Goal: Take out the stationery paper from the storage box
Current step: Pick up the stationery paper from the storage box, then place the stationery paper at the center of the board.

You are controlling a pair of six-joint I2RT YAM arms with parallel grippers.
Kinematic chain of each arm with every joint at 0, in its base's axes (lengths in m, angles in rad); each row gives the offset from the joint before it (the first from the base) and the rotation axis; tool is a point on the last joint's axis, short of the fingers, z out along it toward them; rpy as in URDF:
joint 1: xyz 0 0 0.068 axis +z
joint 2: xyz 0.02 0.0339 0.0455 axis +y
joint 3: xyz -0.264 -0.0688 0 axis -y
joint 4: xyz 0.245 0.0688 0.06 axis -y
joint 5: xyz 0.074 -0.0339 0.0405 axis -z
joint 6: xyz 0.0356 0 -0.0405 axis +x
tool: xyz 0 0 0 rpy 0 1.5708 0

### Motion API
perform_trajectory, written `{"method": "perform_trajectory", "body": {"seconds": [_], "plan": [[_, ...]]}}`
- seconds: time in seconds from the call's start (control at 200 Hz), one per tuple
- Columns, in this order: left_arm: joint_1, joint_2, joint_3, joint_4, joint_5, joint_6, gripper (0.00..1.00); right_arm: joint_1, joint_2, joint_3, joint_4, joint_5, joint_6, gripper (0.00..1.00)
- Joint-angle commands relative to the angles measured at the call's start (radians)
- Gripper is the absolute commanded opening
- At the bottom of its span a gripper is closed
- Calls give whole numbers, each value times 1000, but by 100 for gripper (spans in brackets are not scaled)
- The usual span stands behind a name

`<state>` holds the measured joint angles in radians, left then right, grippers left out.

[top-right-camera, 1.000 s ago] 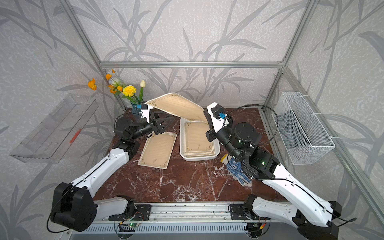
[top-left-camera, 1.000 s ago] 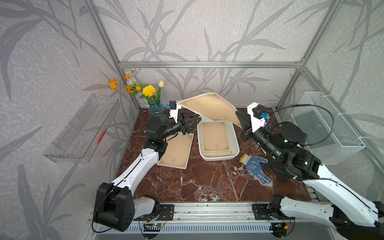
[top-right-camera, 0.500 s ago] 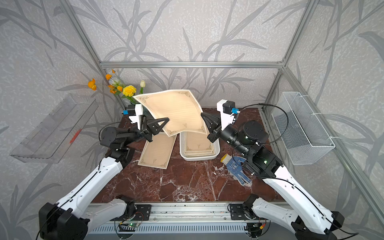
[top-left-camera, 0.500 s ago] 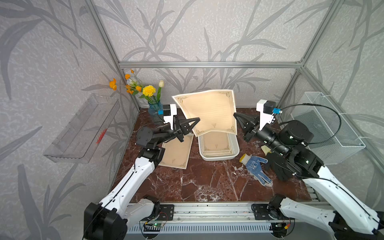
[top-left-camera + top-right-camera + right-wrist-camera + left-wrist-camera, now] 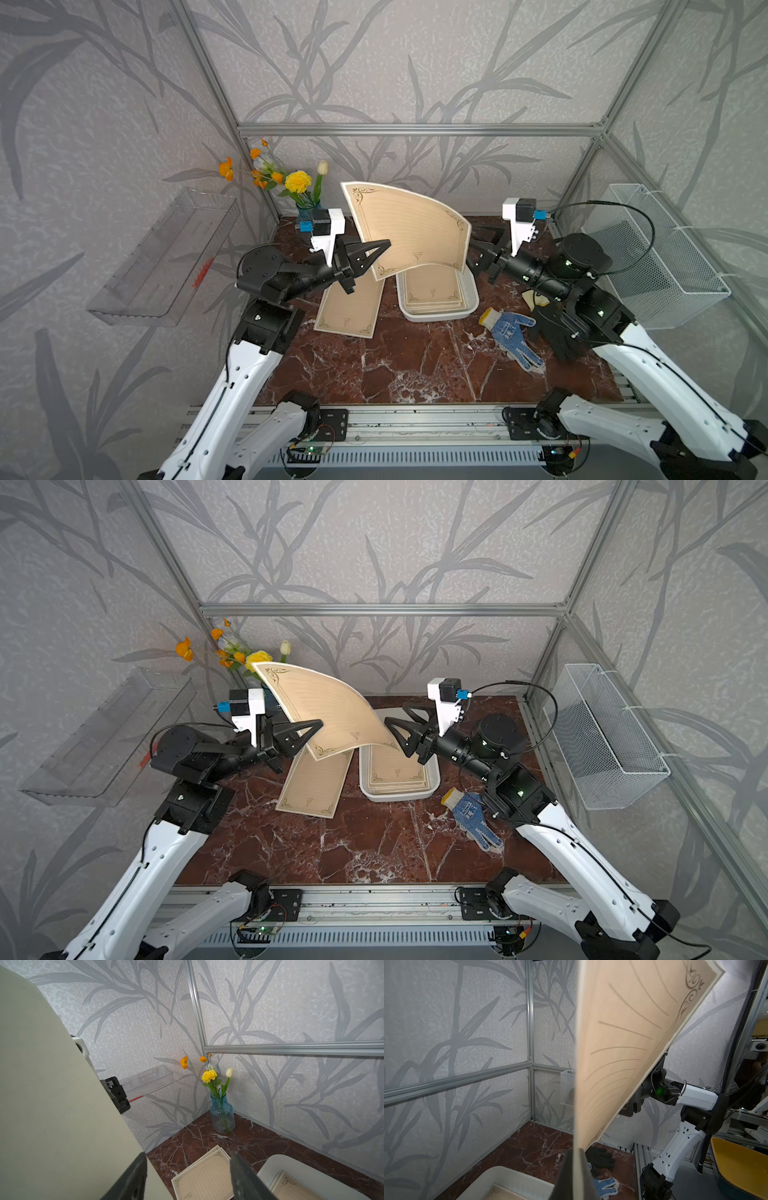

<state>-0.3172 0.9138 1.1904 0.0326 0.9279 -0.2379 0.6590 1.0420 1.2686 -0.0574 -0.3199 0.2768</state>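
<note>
Marble table (image 5: 415, 365): left gripper (image 5: 380, 246) pinches one sheet (image 5: 411, 228) aloft over the box (image 5: 436, 317); right gripper (image 5: 395, 733) gapes empty beside it. Best swing toward 9 o'clock, lay flat on the pile (image 5: 353, 307), release gently.

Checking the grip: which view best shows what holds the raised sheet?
A top view: the left gripper pinches the raised sheet near its lower corner, the right gripper open beside it. The left wrist view shows its lined face slanting up from the grip; the right wrist view, only its blank back.
</note>
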Motion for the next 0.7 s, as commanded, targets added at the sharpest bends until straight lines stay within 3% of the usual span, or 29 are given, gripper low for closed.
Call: {"method": "perform_trajectory", "body": {"seconds": [0.0,0.13,0.305,0.515,0.695], "plan": [[23,21,87,-371,-7,157,0,-5,29,60,-46,-5,-57,64],[113,84,164,-602,2,261,0,-19,79,95,-107,115,-81,64],[305,219,186,-762,65,305,0,-30,143,149,-207,274,-121,64],[324,434,270,-1044,-68,477,0,-30,189,182,-258,297,-151,64],[359,563,294,-1130,-122,522,0,-29,199,184,-280,263,-156,64]]}}
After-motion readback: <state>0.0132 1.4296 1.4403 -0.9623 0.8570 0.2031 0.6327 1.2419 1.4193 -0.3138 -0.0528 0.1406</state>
